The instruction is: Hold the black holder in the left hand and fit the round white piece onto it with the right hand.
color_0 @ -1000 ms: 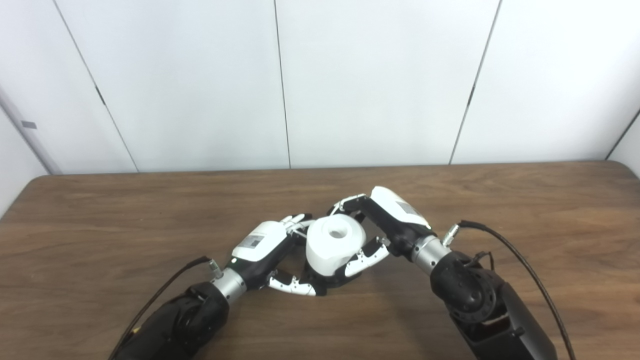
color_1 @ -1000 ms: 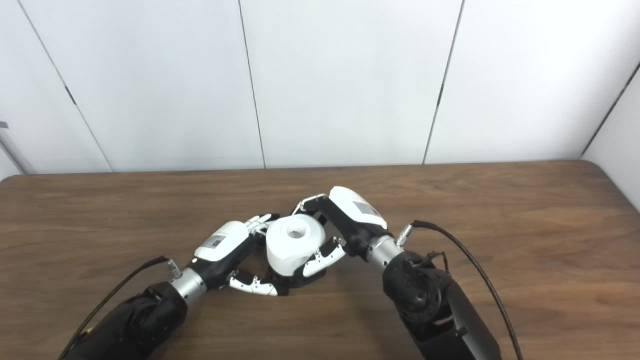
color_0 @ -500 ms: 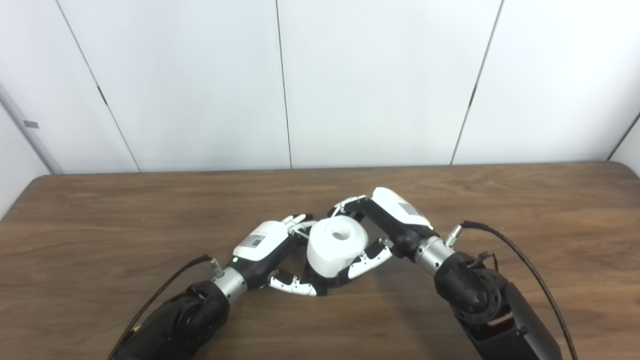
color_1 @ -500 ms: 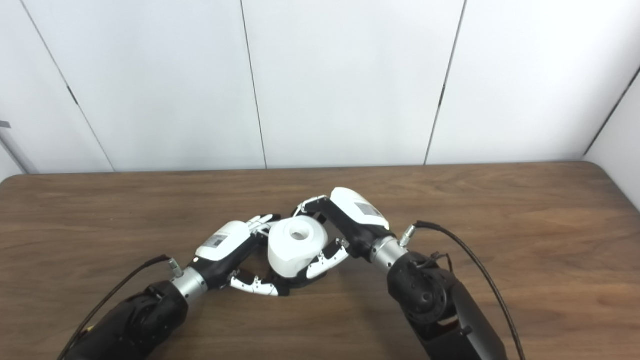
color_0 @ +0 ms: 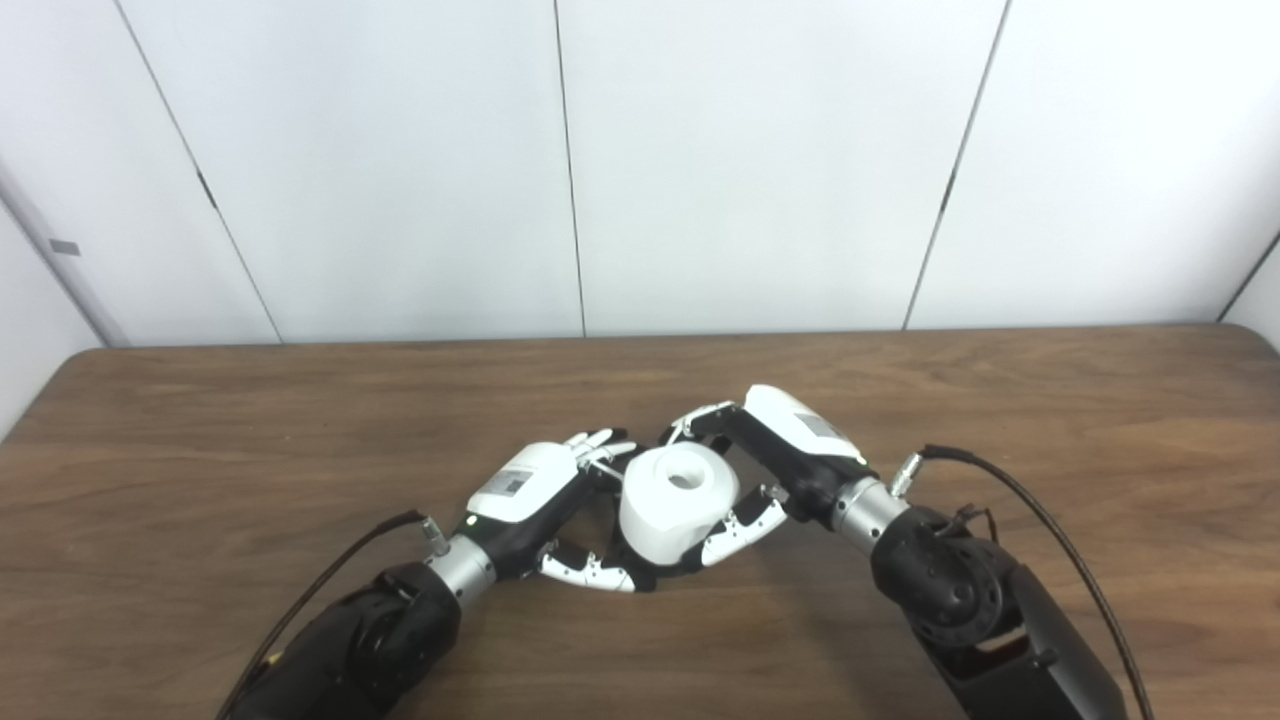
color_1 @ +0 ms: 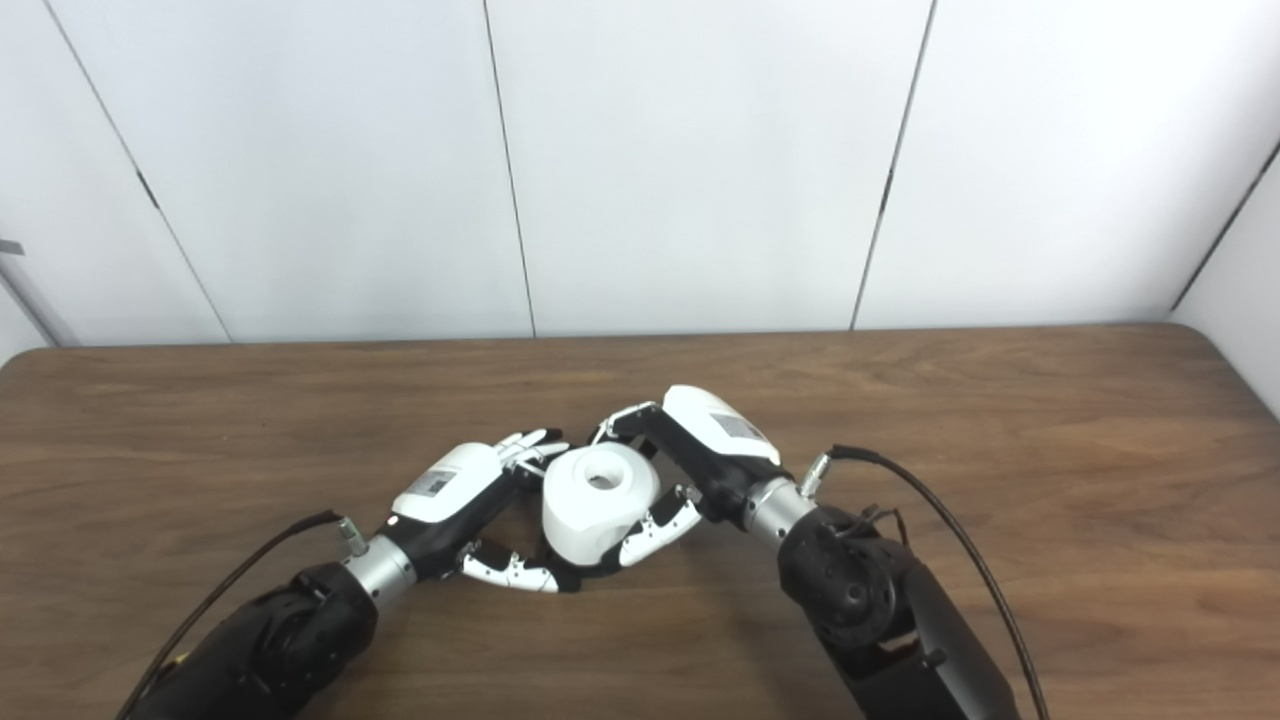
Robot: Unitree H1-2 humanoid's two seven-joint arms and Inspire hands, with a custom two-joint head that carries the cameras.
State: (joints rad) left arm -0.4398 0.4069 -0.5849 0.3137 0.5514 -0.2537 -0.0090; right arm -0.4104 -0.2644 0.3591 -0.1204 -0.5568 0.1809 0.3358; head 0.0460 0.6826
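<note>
White piece [color_0: 680, 500] sits mid-counter, a bit near of centre, upright with its hole facing up, between both hands. Right hand [color_0: 775, 455] wraps it from the right, fingers [color_0: 735, 525] clamped on its near side and others curled round the far side. Holder [color_0: 640, 575] shows only as a dark sliver under the piece's near-left base; mostly hidden. Left hand [color_0: 530, 490] touches from the left, fingers [color_0: 585, 572] curled under at the holder, upper ones spread by the piece's far-left rim; looks clamped on the holder, contact hidden by the piece. Whether piece is fully seated: cannot tell.

Counter [color_0: 200, 450] is bare wood all round: wide open room left, right and far to the back edge at the white wall [color_0: 400, 150]. Near side is taken by both forearms and a cable [color_0: 1030, 510] looping off the right wrist.

Right eye view shows the counter's right edge and corner [color_1: 1225, 360]; left eye view shows both far corners too.
</note>
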